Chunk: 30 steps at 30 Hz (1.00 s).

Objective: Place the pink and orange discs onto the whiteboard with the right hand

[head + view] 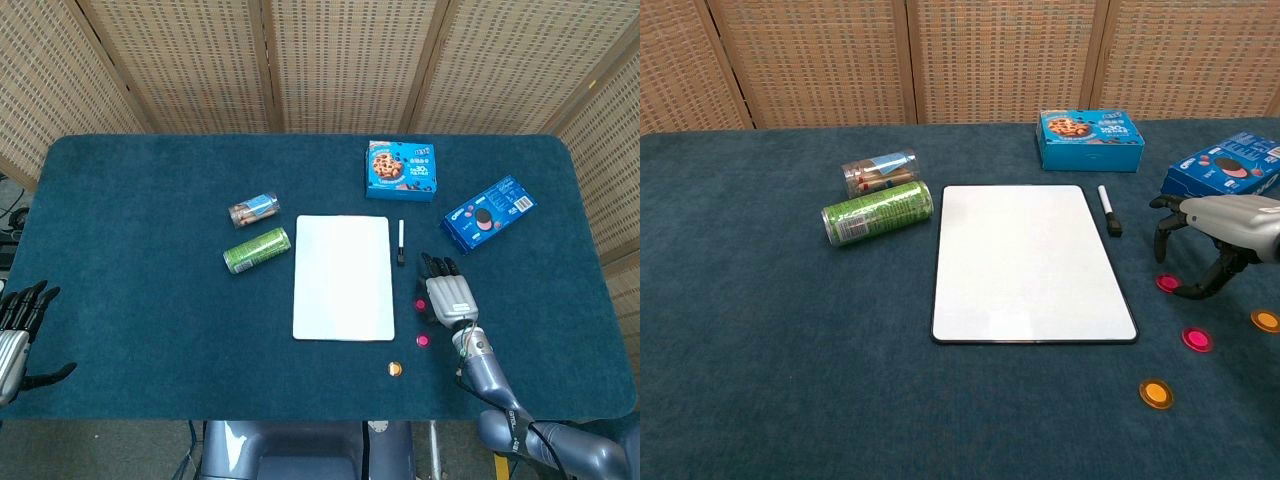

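right hand point(1218, 225) arches dark fingers point(1160, 238) over a round pink disc point(1167, 283).

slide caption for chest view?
Right robot hand hovers over a pink disc beside the empty whiteboard.

Marker point(401, 241) right of whiteboard point(343, 277), cans point(256, 250) left
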Each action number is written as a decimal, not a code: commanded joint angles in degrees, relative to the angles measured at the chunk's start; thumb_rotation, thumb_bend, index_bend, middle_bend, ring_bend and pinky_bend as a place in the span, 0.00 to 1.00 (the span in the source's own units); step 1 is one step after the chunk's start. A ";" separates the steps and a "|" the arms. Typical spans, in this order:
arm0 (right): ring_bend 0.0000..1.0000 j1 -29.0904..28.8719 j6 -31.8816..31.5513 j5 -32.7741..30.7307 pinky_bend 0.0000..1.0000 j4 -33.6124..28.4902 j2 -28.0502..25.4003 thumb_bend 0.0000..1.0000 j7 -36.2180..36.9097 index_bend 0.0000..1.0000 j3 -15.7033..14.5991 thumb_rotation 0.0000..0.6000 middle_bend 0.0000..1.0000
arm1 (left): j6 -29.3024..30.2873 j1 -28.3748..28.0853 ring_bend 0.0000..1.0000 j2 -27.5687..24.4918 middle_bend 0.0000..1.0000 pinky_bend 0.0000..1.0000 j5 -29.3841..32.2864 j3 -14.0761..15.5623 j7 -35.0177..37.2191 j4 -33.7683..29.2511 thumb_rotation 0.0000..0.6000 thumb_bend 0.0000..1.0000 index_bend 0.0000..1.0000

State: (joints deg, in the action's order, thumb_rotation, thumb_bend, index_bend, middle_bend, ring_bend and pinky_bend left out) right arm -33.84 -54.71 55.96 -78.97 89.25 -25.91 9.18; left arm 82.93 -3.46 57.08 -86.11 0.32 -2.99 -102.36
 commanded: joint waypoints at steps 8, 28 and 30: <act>0.00 -0.55 0.47 -1.74 0.00 1.11 0.77 0.33 -1.07 0.40 -0.55 1.00 0.00 | -0.10 -0.04 0.00 -0.05 0.00 0.00 -0.12 0.12 0.06 0.01 1.00 0.00 0.00; 0.00 -0.91 0.96 -1.80 0.00 2.50 1.67 0.36 0.39 0.48 -1.11 1.00 0.00 | -0.12 -0.10 0.00 0.18 0.00 0.00 0.16 0.07 -0.45 -0.05 1.00 0.00 0.00; 0.00 -0.94 0.95 -1.86 0.00 2.39 1.64 0.36 0.66 0.49 -0.97 1.00 0.00 | -0.10 -0.08 0.00 0.19 0.00 0.00 0.15 0.09 -0.42 -0.01 1.00 0.00 0.00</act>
State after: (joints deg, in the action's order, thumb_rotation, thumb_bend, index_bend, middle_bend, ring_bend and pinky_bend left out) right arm -34.76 -53.76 54.11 -76.55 90.90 -25.27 8.18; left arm 82.84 -3.54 57.28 -85.96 0.40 -3.42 -102.37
